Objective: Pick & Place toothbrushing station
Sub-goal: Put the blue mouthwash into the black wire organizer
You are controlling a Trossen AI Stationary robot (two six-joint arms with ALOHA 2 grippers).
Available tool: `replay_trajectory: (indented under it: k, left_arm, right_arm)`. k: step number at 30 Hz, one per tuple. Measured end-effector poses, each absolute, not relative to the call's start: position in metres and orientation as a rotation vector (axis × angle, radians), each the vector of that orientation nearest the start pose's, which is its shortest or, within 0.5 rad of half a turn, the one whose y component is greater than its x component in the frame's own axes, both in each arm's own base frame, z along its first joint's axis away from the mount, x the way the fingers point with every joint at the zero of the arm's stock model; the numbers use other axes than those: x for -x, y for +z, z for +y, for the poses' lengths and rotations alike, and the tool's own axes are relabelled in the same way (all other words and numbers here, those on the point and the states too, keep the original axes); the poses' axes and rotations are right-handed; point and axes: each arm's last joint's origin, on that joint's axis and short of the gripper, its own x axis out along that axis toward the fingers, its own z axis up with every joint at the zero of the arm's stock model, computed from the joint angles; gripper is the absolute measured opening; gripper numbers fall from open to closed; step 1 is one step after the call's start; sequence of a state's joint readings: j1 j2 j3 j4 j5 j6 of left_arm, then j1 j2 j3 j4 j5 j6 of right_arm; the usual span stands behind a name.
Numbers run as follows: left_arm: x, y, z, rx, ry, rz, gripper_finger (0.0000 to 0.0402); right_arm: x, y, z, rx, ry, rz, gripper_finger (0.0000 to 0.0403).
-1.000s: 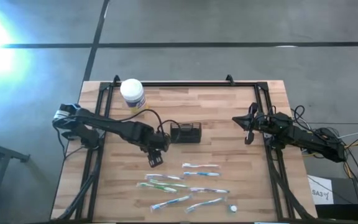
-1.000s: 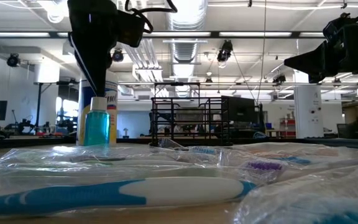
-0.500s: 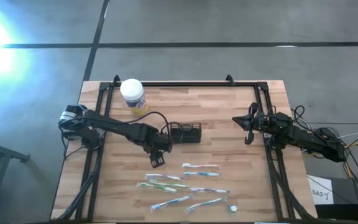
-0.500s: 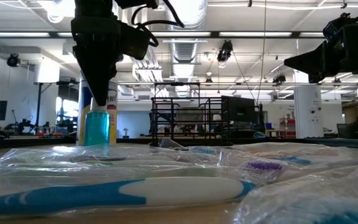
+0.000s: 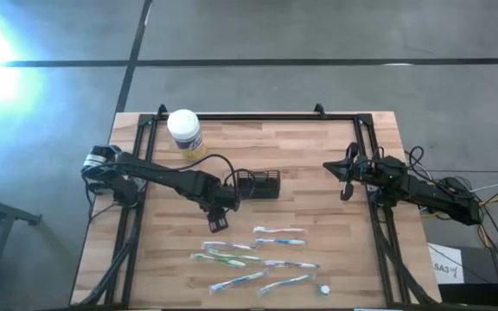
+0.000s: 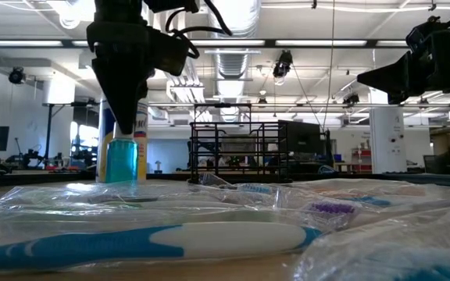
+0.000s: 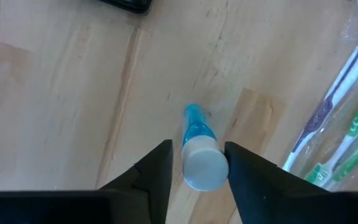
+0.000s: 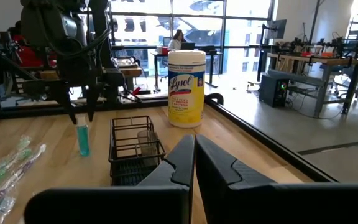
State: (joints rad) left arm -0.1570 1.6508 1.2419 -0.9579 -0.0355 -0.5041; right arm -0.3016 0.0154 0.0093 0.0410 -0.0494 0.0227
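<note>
**A:** Starting at the left side of the light wooden plank table (image 5: 318,147), what stands there?

**B:** A round jar with a white lid and a yellow label (image 5: 184,131) near the far edge. In the right wrist view it reads as a wipes canister (image 8: 186,88), upright, behind the caddy.

**A:** And the left arm?

**B:** It reaches in from the left edge toward the middle. The left gripper (image 7: 196,163) points down over a small upright bottle of clear blue liquid with a white cap (image 7: 201,155). Its two dark fingers (image 7: 156,171) stand on either side of the cap, a narrow gap showing only on the left side. I cannot tell whether they press on it; they look parted around it rather than clamped.

**A:** Does the low view agree?

**B:** There the left gripper (image 6: 123,117) hangs straight above the blue bottle (image 6: 121,159), its tips at the cap.

**A:** Where is the toothbrushing station?

**B:** The small black rectangular wire-mesh caddy (image 5: 258,184) sits upright on the table near the middle, just beside the left gripper and apart from the bottle. Something pale stands inside it (image 8: 133,150); what it is I cannot tell.

**A:** Nearer the front edge?

**B:** Several toothbrushes in clear plastic wrappers (image 5: 258,257) lie flat, blue, green and purple ones, spread in loose rows.

**A:** And on the right?

**B:** The right gripper (image 5: 346,192) waits above the right rail, well apart from everything, its fingers (image 8: 219,167) pressed together on nothing.
</note>
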Motion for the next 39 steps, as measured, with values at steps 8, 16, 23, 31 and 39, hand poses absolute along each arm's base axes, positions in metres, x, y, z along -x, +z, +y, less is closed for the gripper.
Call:
replay_trajectory:
  k: [8, 16, 23, 31, 39]
  left_arm:
    - [-0.305, 0.229, -0.048, 0.288, 0.225, 1.356, 0.0145]
    - [-0.306, 0.229, -0.048, 0.28, 0.214, 1.35, 0.0129]
    - [-0.306, 0.229, -0.048, 0.257, 0.196, 1.353, 0.0096]
    - [-0.308, 0.237, -0.048, 0.216, 0.154, 1.349, 0.0096]
    - [-0.298, 0.296, -0.047, 0.133, 0.037, 1.174, 0.0096]
  right_arm:
    - [-0.094, 0.169, -0.028, -0.016, -0.252, -0.037, 0.0013]
    - [-0.094, 0.169, -0.028, -0.016, -0.252, -0.037, 0.0013]
    - [-0.094, 0.169, -0.028, -0.009, -0.252, -0.036, 0.0013]
    - [-0.094, 0.169, -0.028, -0.009, -0.268, -0.036, 0.0013]
    - [-0.094, 0.169, -0.028, -0.01, -0.278, -0.036, 0.0013]
